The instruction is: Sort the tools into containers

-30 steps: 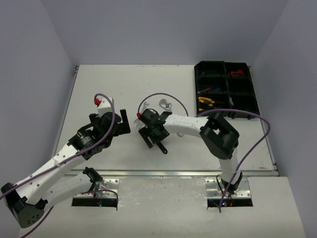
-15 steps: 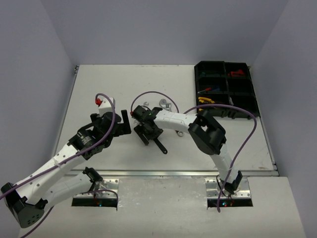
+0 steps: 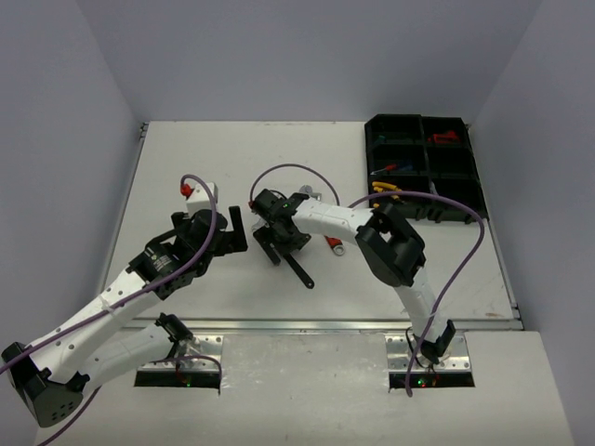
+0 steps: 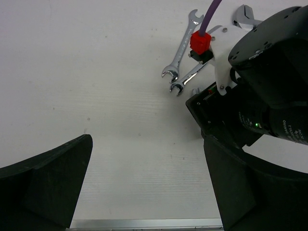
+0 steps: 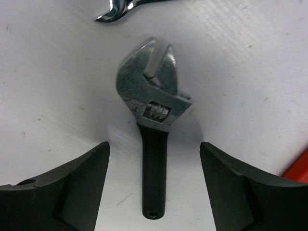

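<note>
A black-handled adjustable wrench (image 5: 153, 144) lies flat on the white table, its silver head pointing away from the camera in the right wrist view. My right gripper (image 5: 154, 192) is open and straddles its handle, with a gap on both sides. From above, that gripper (image 3: 276, 244) hangs over the wrench (image 3: 299, 271) at mid-table. My left gripper (image 3: 238, 232) is open and empty just to the left of it. Two silver wrenches (image 4: 182, 48) lie beyond it. The black six-compartment tray (image 3: 369, 153) stands at the back right, holding yellow pliers (image 3: 386, 189) and red tools (image 3: 442, 137).
A red-handled tool (image 3: 331, 243) lies beside the right forearm and shows as a red corner (image 5: 299, 169) in the right wrist view. Another silver wrench end (image 5: 115, 12) lies just past the adjustable wrench's head. The right wrist housing (image 4: 269, 96) crowds the left gripper's right side.
My right gripper has shifted slightly back over the black-handled wrench, its jaws narrowing briefly and then widening again. The left arm has not moved.
</note>
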